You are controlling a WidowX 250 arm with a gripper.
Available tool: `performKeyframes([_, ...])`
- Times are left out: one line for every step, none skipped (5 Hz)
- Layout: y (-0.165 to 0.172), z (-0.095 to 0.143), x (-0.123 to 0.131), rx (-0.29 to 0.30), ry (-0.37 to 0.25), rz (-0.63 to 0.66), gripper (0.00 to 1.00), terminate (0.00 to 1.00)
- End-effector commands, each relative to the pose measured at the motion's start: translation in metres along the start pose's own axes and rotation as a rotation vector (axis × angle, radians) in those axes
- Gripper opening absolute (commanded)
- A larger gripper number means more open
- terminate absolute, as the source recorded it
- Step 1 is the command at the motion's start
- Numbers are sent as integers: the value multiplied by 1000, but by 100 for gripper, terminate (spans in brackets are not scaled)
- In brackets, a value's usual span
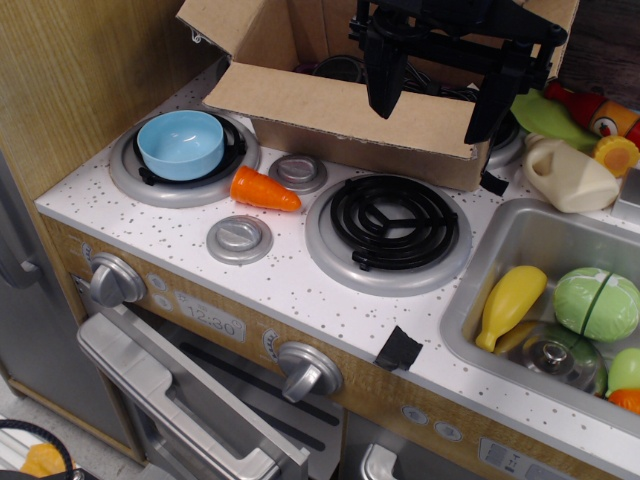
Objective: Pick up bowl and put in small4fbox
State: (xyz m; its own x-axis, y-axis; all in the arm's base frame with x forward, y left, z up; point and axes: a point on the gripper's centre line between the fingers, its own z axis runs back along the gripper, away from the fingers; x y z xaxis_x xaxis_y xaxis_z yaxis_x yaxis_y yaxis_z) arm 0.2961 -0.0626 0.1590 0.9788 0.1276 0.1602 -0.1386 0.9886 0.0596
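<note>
The light-blue bowl (181, 144) sits upright on the left stove burner coil (185, 160), empty. The brown cardboard box (340, 110) stands at the back of the counter with its flaps open; dark items show inside it. My black gripper (437, 100) hangs over the box's front right part, well to the right of the bowl. Its two fingers are spread apart and hold nothing.
An orange toy carrot (264, 189) lies beside the bowl's burner. A second burner (388, 226) is in the middle. The steel sink (470, 300) at right holds toy vegetables and a lid. A cream jug (570, 176) and other toys lie behind the sink.
</note>
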Motion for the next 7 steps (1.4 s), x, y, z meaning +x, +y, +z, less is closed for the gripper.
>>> performKeyframes([0,0,0,0,0,0,100,0])
performKeyframes([37,5,-4,49,45,-100,100,0])
performKeyframes([74,1,-7,77,40,-204,100,0])
performKeyframes([119,-10,-12,70,35,-300,100,0])
performKeyframes([160,-34,-17,77,-41,-412,100,0])
performKeyframes([181,-54,-8,66,-86,-515,100,0])
performKeyframes([196,-75,9,82,-143,-598,100,0])
